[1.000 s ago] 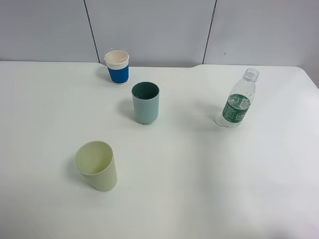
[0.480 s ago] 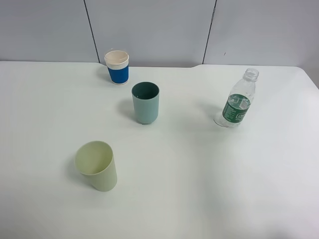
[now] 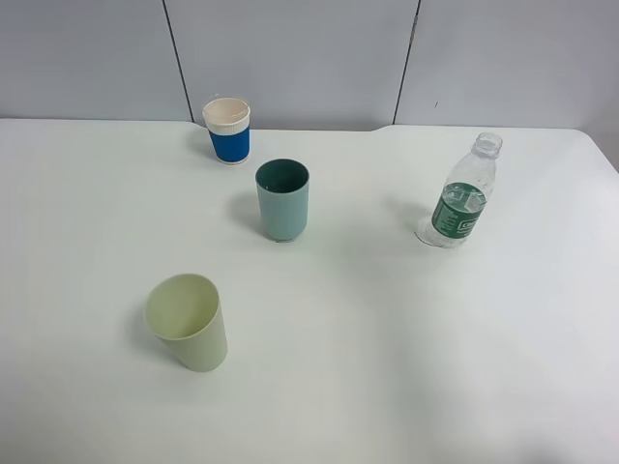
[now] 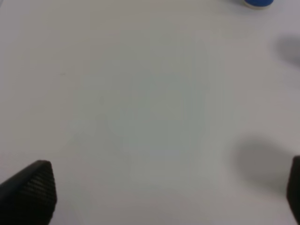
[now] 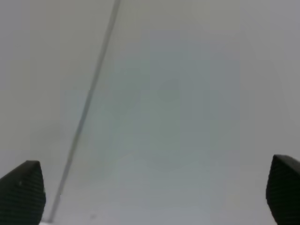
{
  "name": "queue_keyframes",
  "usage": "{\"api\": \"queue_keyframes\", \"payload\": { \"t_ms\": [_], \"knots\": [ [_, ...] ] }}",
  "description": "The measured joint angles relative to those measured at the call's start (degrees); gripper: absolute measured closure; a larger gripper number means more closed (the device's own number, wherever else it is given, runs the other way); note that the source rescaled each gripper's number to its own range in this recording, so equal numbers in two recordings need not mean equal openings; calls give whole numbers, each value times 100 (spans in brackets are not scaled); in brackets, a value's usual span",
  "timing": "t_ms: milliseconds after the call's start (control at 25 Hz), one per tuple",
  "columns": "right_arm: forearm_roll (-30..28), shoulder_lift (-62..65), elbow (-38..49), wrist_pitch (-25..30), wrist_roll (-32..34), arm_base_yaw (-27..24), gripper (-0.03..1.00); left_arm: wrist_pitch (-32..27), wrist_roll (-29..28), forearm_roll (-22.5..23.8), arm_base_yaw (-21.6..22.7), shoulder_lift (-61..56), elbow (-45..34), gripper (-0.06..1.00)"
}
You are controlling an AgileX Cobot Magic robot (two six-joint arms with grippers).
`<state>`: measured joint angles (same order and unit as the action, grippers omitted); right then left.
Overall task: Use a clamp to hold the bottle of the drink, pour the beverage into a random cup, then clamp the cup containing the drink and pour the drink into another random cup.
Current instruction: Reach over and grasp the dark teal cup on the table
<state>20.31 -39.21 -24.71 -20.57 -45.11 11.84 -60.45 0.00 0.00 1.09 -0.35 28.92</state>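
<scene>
Four vessels are being borne by the table (image 3: 387, 367), none touching. The far cup (image 3: 228, 130) is being kept far and left of centre, the middle tumbler (image 3: 282, 203) nearer at its right, the near tumbler (image 3: 189, 322) nearest on the left, and the bottle (image 3: 460, 198) on the right.

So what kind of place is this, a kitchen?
Probably a test lab, not a kitchen: plain white table, grey wall panels, and only a teal cup, a yellow-green cup, a blue-sleeved cup and a bottle.
</scene>
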Motion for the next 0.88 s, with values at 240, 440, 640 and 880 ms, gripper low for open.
{"api": "queue_keyframes", "payload": {
  "t_ms": [240,440,640,880],
  "knots": [
    [-2125,0,-490,1450,2156,0,2,0,0,0,0,0,0,-6],
    [-2745,100,-673,2931,2994,-36,2,0,0,0,0,0,0,-6],
    [-2850,748,-679,3761,3225,-641,2,0,0,0,0,0,0,-6],
    [-2888,1908,-685,4570,3253,-1374,2,0,0,0,0,0,0,-6]
  ]
}}
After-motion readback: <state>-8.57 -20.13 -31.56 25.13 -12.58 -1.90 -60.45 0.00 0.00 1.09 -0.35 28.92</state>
